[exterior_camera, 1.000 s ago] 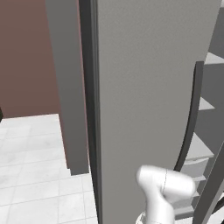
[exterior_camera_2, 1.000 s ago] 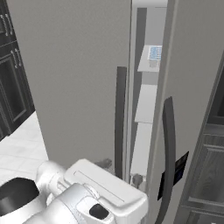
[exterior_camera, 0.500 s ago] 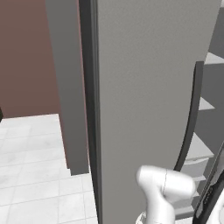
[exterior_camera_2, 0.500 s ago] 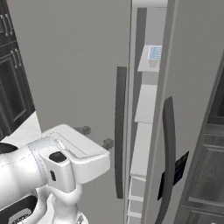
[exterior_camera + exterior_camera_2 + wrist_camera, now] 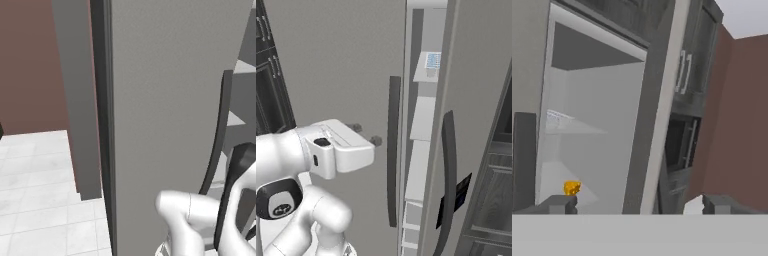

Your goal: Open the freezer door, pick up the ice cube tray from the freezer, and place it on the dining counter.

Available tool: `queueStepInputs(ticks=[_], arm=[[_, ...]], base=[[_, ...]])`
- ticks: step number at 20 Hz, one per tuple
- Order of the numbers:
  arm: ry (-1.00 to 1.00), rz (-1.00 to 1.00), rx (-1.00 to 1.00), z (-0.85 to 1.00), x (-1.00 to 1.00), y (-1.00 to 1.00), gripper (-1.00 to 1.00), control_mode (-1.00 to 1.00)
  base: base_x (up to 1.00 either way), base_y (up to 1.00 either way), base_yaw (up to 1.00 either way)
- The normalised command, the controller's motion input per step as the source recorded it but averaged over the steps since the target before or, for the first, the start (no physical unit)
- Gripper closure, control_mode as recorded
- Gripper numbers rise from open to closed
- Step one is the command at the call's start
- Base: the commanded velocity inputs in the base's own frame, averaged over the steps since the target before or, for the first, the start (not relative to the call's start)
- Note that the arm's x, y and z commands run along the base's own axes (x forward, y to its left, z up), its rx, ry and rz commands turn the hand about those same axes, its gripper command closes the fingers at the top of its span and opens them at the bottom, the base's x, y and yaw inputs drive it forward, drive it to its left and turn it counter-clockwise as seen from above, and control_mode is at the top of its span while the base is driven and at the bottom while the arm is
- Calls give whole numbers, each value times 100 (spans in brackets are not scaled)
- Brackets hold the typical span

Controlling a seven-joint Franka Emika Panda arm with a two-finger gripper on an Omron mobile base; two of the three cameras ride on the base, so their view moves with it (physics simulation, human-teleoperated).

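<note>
The freezer door is a tall grey panel, standing ajar, with a slim dark handle; the wide grey door in the left base view is the closed fridge door beside it. Through the gap the freezer shows pale shelves, and the ice cube tray lies on an upper shelf. My gripper hovers in front of the fridge door panel, just left of its handle, open and holding nothing. In the hand view the gripper looks into the freezer past the door's edge.
An orange cheese wedge lies on a lower freezer shelf. The freezer door with its own dark handle stands right of the gap. Dark cabinets stand at the left, and a brown wall rises above pale floor tiles.
The arm has swung left and the gripper has risen from low beside the fridge door's handle to mid-height in front of its panel. The freezer door's gap looks the same.
</note>
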Motion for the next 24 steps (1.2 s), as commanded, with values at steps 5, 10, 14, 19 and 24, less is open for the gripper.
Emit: queueStepInputs(ticks=[5, 10, 14, 19, 24], arm=[[0, -10, 10, -2, 50, -3, -100, -100], [-6, -1, 9, -8, 31, -36, -100, -100], [-9, 0, 7, -21, 34, -35, -100, -100], [-16, 1, 4, -43, 37, -24, -100, -100], [-15, -6, 1, -38, 41, -5, -100, -100]], base=[[0, 0, 0], [0, 0, 0], [0, 0, 0], [0, 0, 0], [0, 0, 0]])
